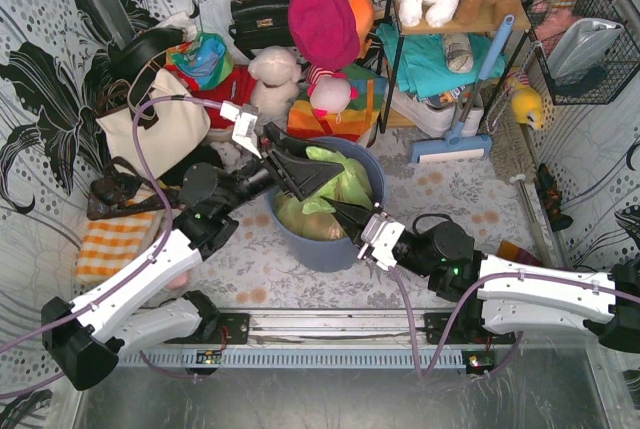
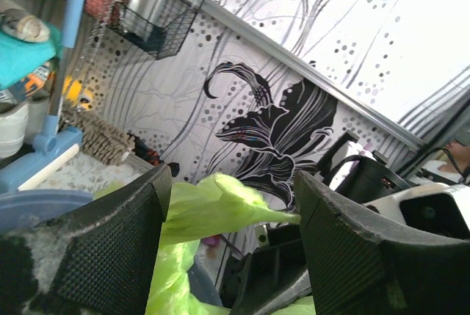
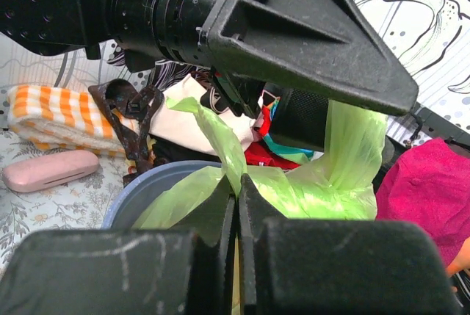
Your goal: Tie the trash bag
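Nearest, the right gripper (image 3: 237,205) has its fingers pressed together, pinching a fold of the trash bag (image 1: 345,186), which sits in the blue-grey bin (image 1: 330,249); beyond, the left gripper (image 2: 231,183) stands spread about a raised flap.

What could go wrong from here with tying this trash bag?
1. The right end effector is shut on a thin flap of the trash bag; a hard pull could tear it or let it slip.
2. The left end effector is open around another flap, which is limp and may slide out as it closes.
3. Both end effectors crowd together above the blue-grey bin, so they could collide.
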Tool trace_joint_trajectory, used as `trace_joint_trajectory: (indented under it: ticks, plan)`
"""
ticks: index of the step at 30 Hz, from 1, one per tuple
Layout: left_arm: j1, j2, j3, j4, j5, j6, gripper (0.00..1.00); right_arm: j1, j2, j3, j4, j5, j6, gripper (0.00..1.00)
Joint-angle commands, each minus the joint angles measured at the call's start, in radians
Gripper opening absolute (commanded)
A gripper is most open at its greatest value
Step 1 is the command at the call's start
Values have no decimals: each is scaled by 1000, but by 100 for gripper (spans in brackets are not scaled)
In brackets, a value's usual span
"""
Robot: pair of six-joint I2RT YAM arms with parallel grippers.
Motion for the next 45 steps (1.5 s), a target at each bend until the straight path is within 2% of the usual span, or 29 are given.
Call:
trace_joint_trajectory:
  ticks: [1, 7, 14, 21, 25, 27, 29, 31, 32, 35, 37, 39, 42, 45]
  plan:
    - [5, 15, 14, 121, 76, 16, 75, -3, -1, 19, 46, -22, 30, 0]
    - [5, 33, 98, -111, -11, 210, 75, -4, 0, 24, 43, -36, 39, 0]
    - [4, 66, 132, -151, -99, 319, 75, -4, 10, 43, 32, -45, 55, 0]
    - [5, 106, 137, -122, -48, 312, 58, -3, 11, 58, 22, -56, 94, 0]
    - [4, 109, 138, -98, -50, 301, 36, -4, 5, 67, 0, -65, 102, 0]
    - [4, 102, 143, -88, -56, 304, 31, -4, -11, 61, -13, -114, 103, 0]
    - [4, 97, 153, -84, -80, 319, 17, -4, -20, 81, -51, -124, 112, 0]
    - [5, 98, 172, -97, -107, 340, 5, -4, -18, 121, -75, -37, 174, 0]
    - [5, 103, 182, -106, -118, 355, 3, -3, -15, 146, -83, 22, 213, 0]
    - [5, 122, 227, -132, -143, 398, 1, -4, -2, 260, -186, 108, 331, 0]
    - [4, 142, 273, -158, -157, 430, 1, -7, 29, 403, -362, 130, 431, 0]
    - [5, 171, 334, -202, -166, 469, 1, -9, 76, 537, -552, 84, 511, 0]
    - [5, 205, 381, -241, -178, 507, 0, -10, 70, 548, -596, -34, 631, 0]
    - [5, 227, 355, -233, -201, 506, 0, -10, 54, 514, -658, -40, 737, 0]
